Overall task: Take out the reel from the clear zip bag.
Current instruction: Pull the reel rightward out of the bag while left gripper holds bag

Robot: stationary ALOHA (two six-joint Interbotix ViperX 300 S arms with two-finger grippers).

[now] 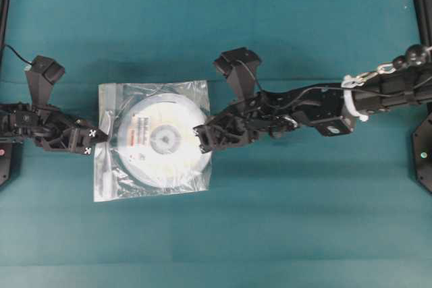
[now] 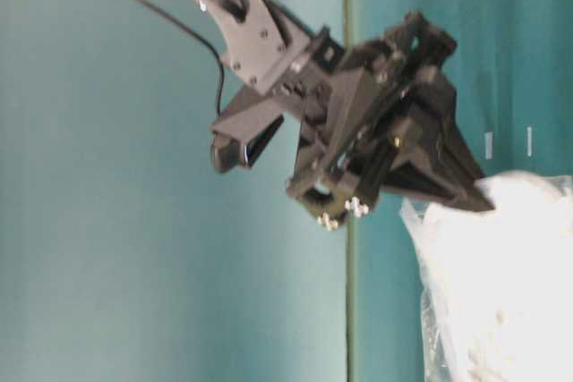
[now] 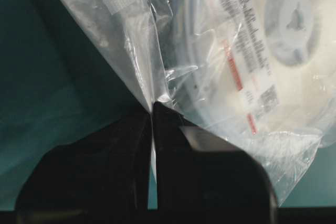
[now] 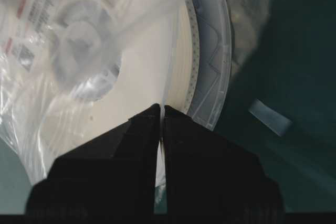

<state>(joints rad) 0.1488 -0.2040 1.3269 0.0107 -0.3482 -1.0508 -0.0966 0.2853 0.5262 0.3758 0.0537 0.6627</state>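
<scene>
Left fingers [image 3: 153, 129] pinch clear zip bag [image 1: 108, 180] edge; right fingers [image 4: 161, 121] apparently pinch edge of reel [image 1: 158, 143].

- the clear zip bag [image 2: 501, 284] runs off the right and bottom edges of the blurred table-level view, so its contents show only as a white haze.
- the small print on the reel [image 1: 162, 141] label is too tiny to read from overhead.
- both wrist views crop the bag and reel at their frame edges.
</scene>
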